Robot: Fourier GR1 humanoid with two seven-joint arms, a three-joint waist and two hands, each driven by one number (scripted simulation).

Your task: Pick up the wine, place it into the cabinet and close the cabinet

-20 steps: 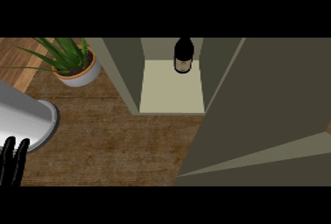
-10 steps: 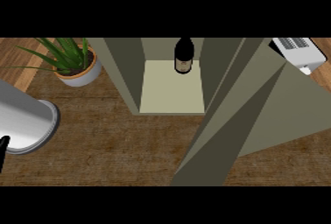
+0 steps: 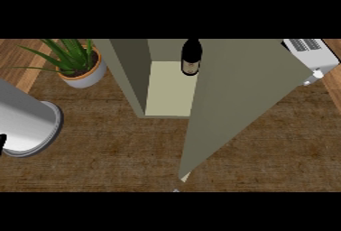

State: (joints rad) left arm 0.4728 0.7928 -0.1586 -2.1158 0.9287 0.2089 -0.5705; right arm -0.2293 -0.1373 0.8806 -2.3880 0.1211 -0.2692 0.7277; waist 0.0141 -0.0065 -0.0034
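Wine: I see the dark bottle (image 3: 191, 57) standing upright inside the cabinet (image 3: 133, 72), at the back of its pale floor.
Door: its door (image 3: 236, 97) is swung partway across the opening.
Metal container: grey cylinder (image 3: 26, 124) at left edge.
Fingers: I cannot tell; no hand shows.
Counter: potted plant (image 3: 78, 63) upper left, white appliance (image 3: 310, 55) upper right.

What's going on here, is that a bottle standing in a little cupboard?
Yes. A dark wine bottle stands upright inside the cabinet on the counter, at the back of its pale floor. The cabinet door is partway across the opening but not yet shut, so closing it is what remains. No hand shows clearly; a grey metal container stands at the left. A potted plant sits left of the cabinet, and a white appliance is at the upper right.
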